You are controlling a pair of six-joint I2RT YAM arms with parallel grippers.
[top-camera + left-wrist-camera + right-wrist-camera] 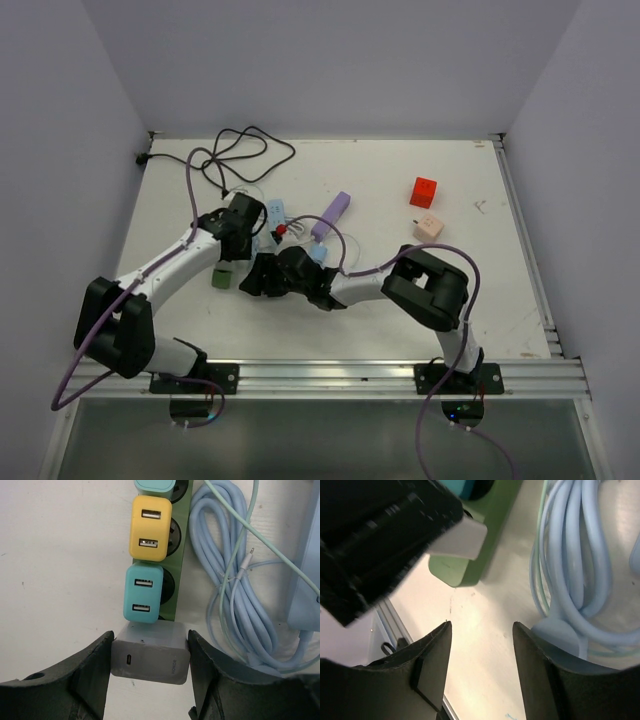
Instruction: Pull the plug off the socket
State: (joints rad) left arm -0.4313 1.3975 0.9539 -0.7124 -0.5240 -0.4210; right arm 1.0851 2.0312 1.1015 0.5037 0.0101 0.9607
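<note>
Top view: desk (400,310) with both arms meeting left of centre, and the grip is hidden there. Left wrist view shows the green strip (181,580), with a blue cable (250,615) to the gripper's right. The left gripper (150,645) is partly closed, clamping the grey plug (150,659). Right wrist view: right gripper (482,627) parted, empty, strip end ahead of it. The grey plug is boxy with one small port, at the strip's near end. The teal plug (143,593) and yellow plug (148,528) lie beyond.

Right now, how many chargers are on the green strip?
4: cut-off teal charger at top, yellow charger, second teal charger, grey charger in left gripper. More may be hidden.
</note>
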